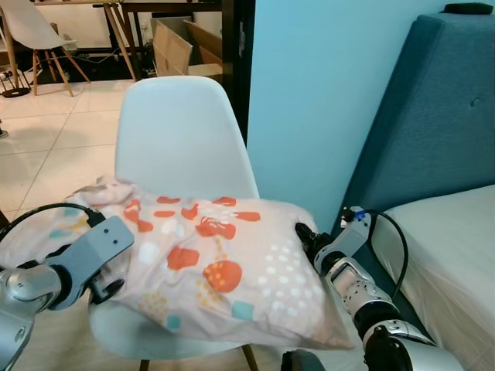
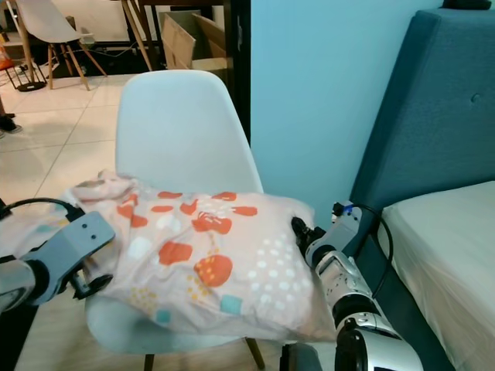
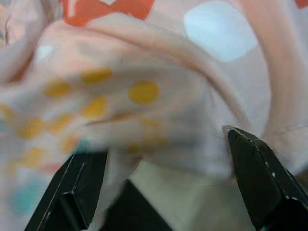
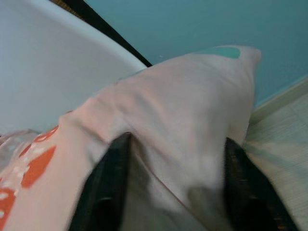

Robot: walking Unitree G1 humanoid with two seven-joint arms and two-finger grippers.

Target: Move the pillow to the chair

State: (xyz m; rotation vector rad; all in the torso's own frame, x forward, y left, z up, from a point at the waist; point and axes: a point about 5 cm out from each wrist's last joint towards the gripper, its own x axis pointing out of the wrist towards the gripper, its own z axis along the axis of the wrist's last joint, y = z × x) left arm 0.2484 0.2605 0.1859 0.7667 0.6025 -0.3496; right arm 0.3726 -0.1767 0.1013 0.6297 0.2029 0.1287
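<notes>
Already the pillow (image 1: pixel 205 267), pink with orange and white spots, lies across the seat of the white chair (image 1: pixel 182 135), overhanging the seat edge on both sides. The left gripper (image 1: pixel 108 290) is at the pillow's left end; in its wrist view the two black fingers (image 3: pixel 262 175) stand wide apart with loose fabric bunched between them, not pinched. The right gripper (image 1: pixel 305 236) is pressed into the pillow's right end, and its wrist view shows cloth between the two fingers (image 4: pixel 108 187); it looks like they are spread around a fold, though the blur makes it hard to say whether any cloth is actually caught.

Judging by this, the placing step is nearly done and release is in hand. The next move calls for the left gripper to spread the pillow's bunched left end flat without dragging the pillow off the seat, since much of it hangs past the sides. Beside the chair stand a blue wall (image 1: pixel 325 93) and a teal headboard (image 1: pixel 437 116) with a bed (image 1: pixel 456 247).
</notes>
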